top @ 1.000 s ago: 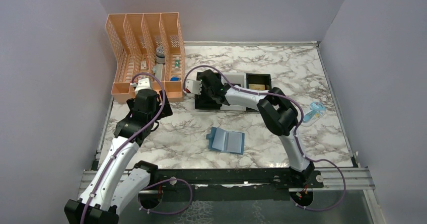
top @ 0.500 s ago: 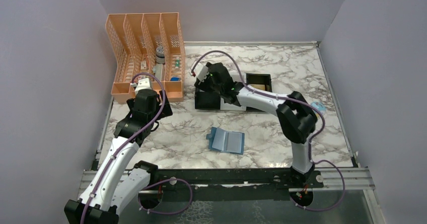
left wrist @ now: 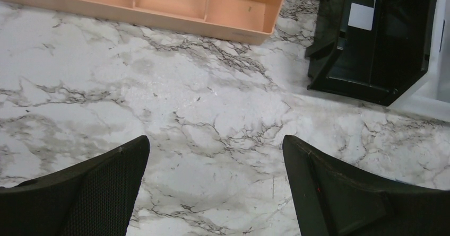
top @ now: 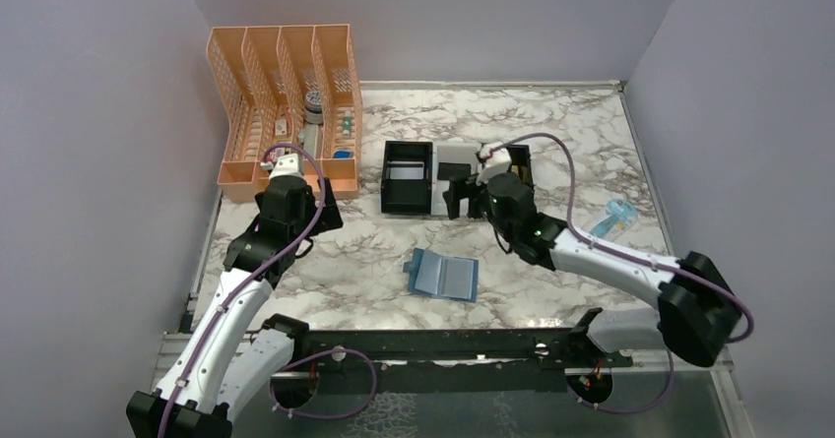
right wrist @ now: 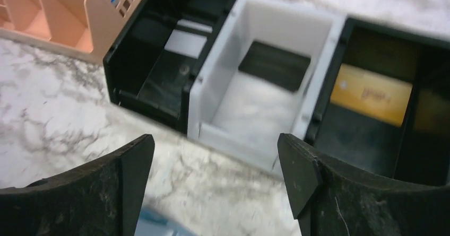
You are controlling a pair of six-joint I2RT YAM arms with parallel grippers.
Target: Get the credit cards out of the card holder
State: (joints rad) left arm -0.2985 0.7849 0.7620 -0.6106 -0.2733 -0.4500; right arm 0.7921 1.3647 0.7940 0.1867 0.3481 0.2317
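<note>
The teal-blue card holder [top: 443,277] lies open on the marble table; its corner shows at the bottom of the right wrist view [right wrist: 153,224]. The silver-grey card [right wrist: 185,44] lies in the left black compartment of the tray [top: 384,202], the black card [right wrist: 274,64] in the white middle one, the gold card [right wrist: 371,94] in the right black one. My right gripper [top: 463,200] is open and empty, just in front of the tray [right wrist: 215,156]. My left gripper [top: 330,212] is open and empty over bare table [left wrist: 215,151], left of the tray.
A peach mesh file organizer [top: 281,103] stands at the back left, with small items inside. A small clear-blue object [top: 615,217] lies at the right side. Purple walls close in the table on three sides.
My right arm has drawn back from the tray's left black compartment to the right and nearer, with its gripper now at the tray's front. The left arm has not moved.
</note>
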